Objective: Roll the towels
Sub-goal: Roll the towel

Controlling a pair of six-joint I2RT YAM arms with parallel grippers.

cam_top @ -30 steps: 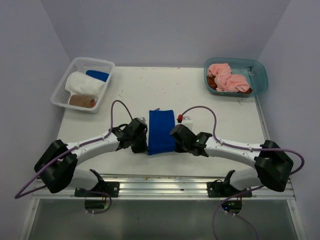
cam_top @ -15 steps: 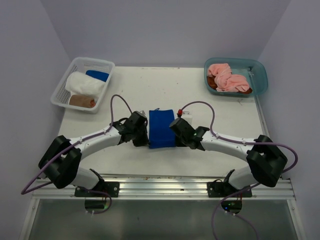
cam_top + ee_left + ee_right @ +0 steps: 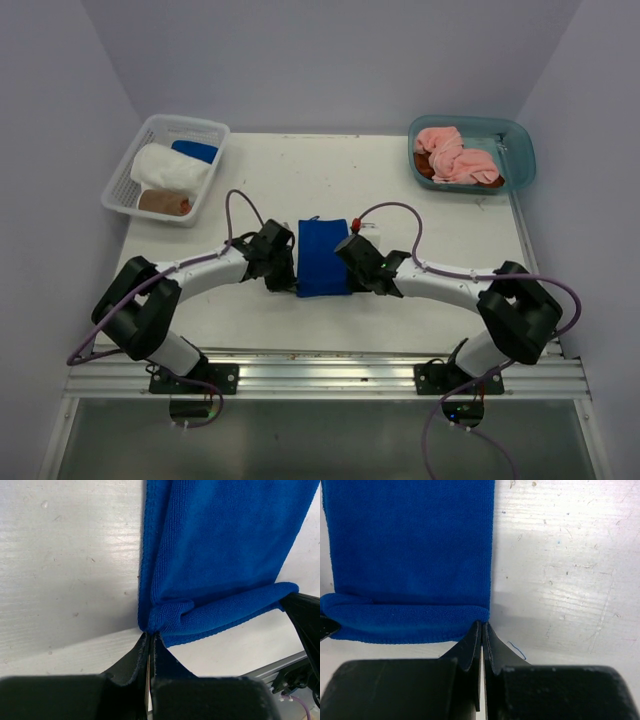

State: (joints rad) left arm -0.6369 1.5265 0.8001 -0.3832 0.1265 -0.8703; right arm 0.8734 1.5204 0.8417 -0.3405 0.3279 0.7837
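A royal blue towel (image 3: 322,250) lies flat at the table's middle, its near edge turned over into a short roll (image 3: 220,612) (image 3: 405,622). My left gripper (image 3: 296,287) (image 3: 150,633) is shut on the roll's left end, where the cloth bunches at the tips. At the roll's right end, my right gripper (image 3: 350,288) (image 3: 481,624) is shut on the corner. More towels sit elsewhere: a white roll (image 3: 168,167), a blue one (image 3: 194,150) and a brown one (image 3: 163,203) in the basket, and a pink one (image 3: 450,155) over a brown one (image 3: 425,172) in the tub.
The white mesh basket (image 3: 215,135) stands at the back left and the teal tub (image 3: 520,150) at the back right. An aluminium rail (image 3: 320,365) runs along the near edge. Purple cables (image 3: 235,205) arch over both arms.
Both grippers have moved away from the near edge with the towel's near edge, so the blue towel looks shorter. Both arms have stretched forward.
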